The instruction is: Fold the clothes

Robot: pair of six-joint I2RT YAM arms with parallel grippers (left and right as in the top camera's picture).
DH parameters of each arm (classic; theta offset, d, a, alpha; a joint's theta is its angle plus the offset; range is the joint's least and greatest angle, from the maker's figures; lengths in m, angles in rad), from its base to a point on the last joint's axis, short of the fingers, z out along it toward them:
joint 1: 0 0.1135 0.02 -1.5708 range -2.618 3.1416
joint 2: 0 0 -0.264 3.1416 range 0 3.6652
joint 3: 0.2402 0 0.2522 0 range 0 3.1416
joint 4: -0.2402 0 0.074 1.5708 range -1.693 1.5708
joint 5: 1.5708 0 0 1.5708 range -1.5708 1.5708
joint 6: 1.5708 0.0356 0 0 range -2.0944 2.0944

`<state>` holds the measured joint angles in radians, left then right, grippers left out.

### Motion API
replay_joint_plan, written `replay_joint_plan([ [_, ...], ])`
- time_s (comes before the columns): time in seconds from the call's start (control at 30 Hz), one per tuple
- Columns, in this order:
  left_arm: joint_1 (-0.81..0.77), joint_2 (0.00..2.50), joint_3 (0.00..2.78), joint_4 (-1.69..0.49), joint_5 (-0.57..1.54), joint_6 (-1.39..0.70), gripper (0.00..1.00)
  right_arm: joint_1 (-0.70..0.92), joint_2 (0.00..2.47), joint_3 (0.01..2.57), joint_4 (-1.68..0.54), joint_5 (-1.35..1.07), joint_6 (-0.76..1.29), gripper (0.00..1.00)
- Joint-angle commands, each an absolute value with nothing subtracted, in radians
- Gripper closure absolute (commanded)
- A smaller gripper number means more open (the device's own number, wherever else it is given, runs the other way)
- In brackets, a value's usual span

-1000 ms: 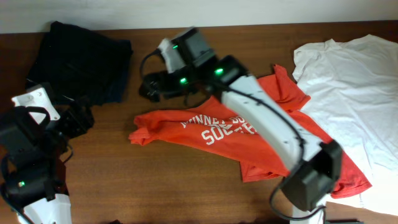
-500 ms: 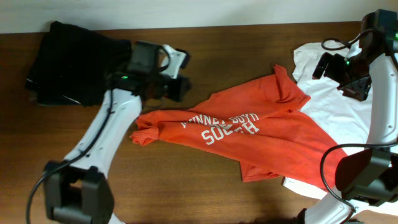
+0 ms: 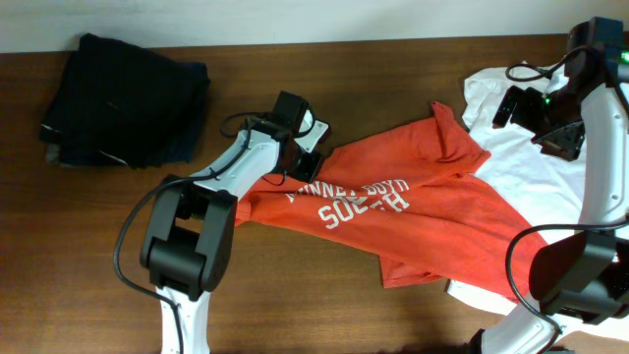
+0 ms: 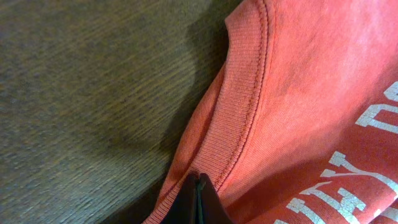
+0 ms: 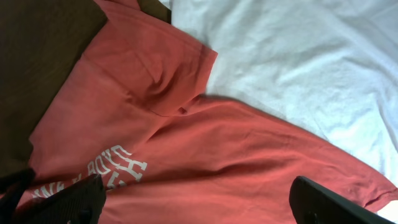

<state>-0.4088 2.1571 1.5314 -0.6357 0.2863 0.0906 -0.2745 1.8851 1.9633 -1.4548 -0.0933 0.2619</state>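
Though hidden overhead, wrist view shows left gripper (image 4: 198,200) closed and empty at orange-red T-shirt (image 4: 311,93)

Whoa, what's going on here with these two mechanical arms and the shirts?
Two robot arms are folding clothes. The left end effector is closed at the collar of the orange-red T-shirt, but not pinching it; the shirt lies rumpled and unfolded on the wooden table. The right end effector hangs open over the shirt's other side, gripping nothing, near where it overlaps a white T-shirt. A dark pile of clothing sits off to the side.
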Motion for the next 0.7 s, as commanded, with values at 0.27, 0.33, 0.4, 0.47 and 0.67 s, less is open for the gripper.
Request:
replay_joint_plan([
  [0.27, -0.411, 2.277, 1.54, -0.571, -0.062, 0.111, 0.96, -0.276, 1.889, 1.961, -1.455, -0.073, 0.262, 0.02],
  [0.33, -0.366, 2.357, 1.54, -0.542, -0.131, 0.097, 0.94, -0.276, 1.889, 1.961, -1.455, -0.074, 0.262, 0.02],
  [0.4, -0.284, 2.351, 1.562, -0.567, -0.118, 0.073, 1.0, -0.276, 1.889, 1.961, -1.455, -0.073, 0.262, 0.02],
  [0.47, -0.266, 2.291, 1.671, -0.645, -0.093, 0.073, 0.98, -0.276, 1.889, 1.961, -1.455, -0.074, 0.262, 0.02],
  [0.67, -0.384, 2.194, 1.878, -0.837, 0.342, 0.078, 1.0, -0.276, 1.889, 1.961, -1.455, -0.073, 0.262, 0.02],
])
